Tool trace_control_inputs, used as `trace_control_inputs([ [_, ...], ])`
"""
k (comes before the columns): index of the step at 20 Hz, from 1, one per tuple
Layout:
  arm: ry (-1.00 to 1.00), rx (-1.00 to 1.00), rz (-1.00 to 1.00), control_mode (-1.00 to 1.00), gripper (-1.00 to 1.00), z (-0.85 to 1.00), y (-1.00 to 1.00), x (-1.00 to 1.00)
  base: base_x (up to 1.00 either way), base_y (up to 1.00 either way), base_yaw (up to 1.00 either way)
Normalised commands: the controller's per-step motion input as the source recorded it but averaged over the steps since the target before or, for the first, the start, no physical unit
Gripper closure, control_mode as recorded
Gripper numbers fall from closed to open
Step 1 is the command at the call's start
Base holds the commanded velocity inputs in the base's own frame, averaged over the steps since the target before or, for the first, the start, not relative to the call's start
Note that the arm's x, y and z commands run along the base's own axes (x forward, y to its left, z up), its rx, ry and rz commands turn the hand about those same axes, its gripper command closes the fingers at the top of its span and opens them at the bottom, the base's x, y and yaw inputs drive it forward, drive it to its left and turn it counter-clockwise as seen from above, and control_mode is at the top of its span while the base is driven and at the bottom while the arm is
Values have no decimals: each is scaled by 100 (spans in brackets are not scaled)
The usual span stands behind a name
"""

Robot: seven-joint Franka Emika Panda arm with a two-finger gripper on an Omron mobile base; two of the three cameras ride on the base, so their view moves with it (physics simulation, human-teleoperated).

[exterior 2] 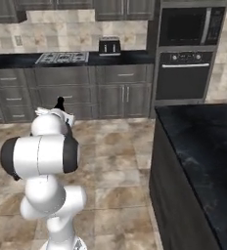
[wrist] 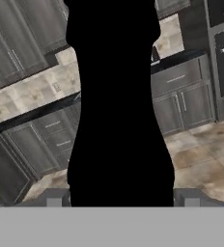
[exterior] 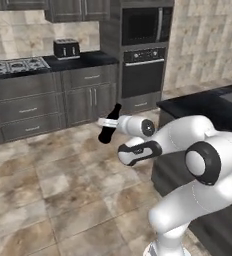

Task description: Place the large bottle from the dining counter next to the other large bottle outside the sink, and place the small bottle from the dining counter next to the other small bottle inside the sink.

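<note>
The large bottle (exterior: 108,131), near-black, hangs tilted in the air over the tiled floor, and my gripper (exterior: 108,122) is shut on its middle. In the hand view the large bottle (wrist: 116,96) is a black shape between the two fingertips (wrist: 53,198) of the gripper (wrist: 122,200). From the right, only the large bottle's top (exterior 2: 60,103) peeks above my arm. The dining counter (exterior: 203,106), black and marbled, lies to the right behind the arm, and in the right base view the dining counter (exterior 2: 203,141) runs down the right side.
Along the far wall runs a dark counter with a toaster (exterior: 66,48) and a hob (exterior: 15,65). A built-in oven (exterior: 143,72) with a microwave above stands at its right end. Open tiled floor (exterior: 53,190) lies between the wall cabinets and the dining counter.
</note>
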Motion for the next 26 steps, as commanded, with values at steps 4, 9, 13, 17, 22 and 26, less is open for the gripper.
trace_control_inputs([
  [4, 0, 0, 0, 100, 100, 0, 0, 0, 77, 97, -23],
  [9, 0, 0, 0, 100, 100, 0, 0, 0, 71, 88, -25],
  [13, 0, 0, 0, 100, 100, 0, 0, 0, 62, 73, -28],
  [17, 0, 0, 0, 100, 100, 0, 0, 0, 58, 70, -32],
  [22, 0, 0, 0, 100, 100, 0, 0, 0, 51, 71, -32],
  [26, 0, 0, 0, 100, 100, 0, 0, 0, 40, 62, -32],
])
